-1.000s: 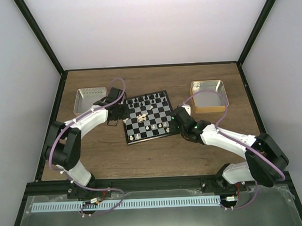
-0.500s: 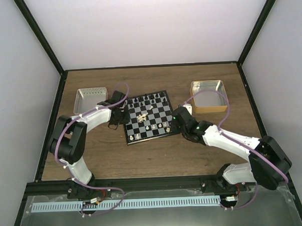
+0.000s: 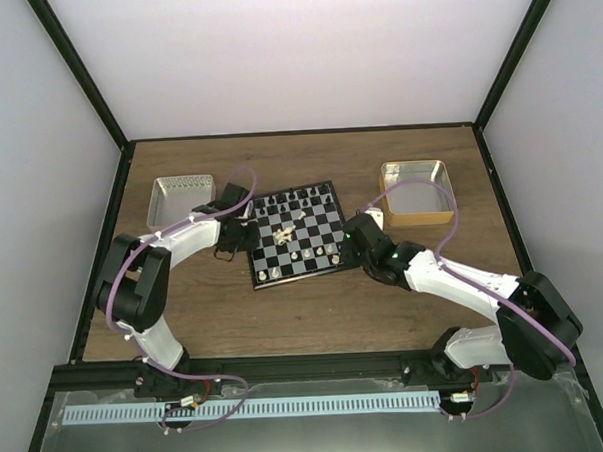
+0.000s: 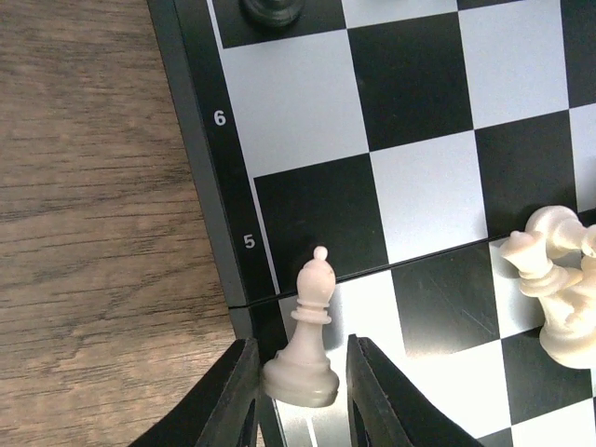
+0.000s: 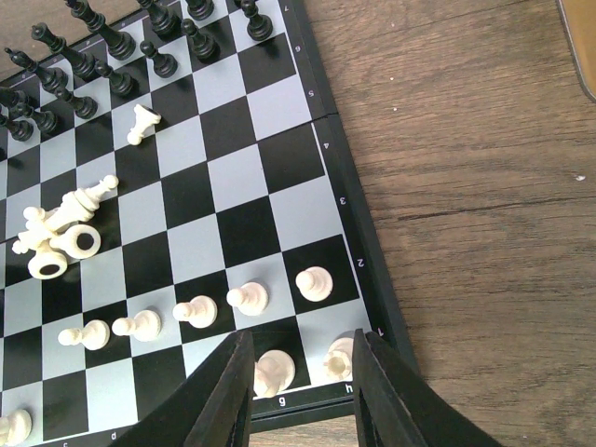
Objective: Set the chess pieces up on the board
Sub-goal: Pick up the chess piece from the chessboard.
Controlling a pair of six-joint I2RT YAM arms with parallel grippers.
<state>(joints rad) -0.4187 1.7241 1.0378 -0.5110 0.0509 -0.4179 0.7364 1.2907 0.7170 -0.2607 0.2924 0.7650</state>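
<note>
The board (image 3: 316,217) lies mid-table. In the left wrist view my left gripper (image 4: 302,345) is shut on the base of a cream-white bishop (image 4: 307,326), held tilted over the board's left border (image 4: 200,140) near rank 5. More white chess pieces lie in a heap (image 4: 554,279) mid-board. My right gripper (image 5: 303,337) hovers open above the near right corner. A white knight (image 5: 275,372) and rook (image 5: 340,357) stand below it. White pawns (image 5: 247,298) line the second rank. One white piece (image 5: 142,123) lies toppled near the black ones.
Black pieces (image 5: 112,56) fill the board's far ranks. A silver tray (image 3: 180,199) sits left of the board behind my left arm. A gold-rimmed tin (image 3: 416,191) stands at the back right. Bare wood table (image 5: 484,233) borders the board's right edge.
The left arm has folded inward, its elbow now nearer the gripper, and its jaws have narrowed onto the bishop at the board's left edge. The right arm has barely moved.
</note>
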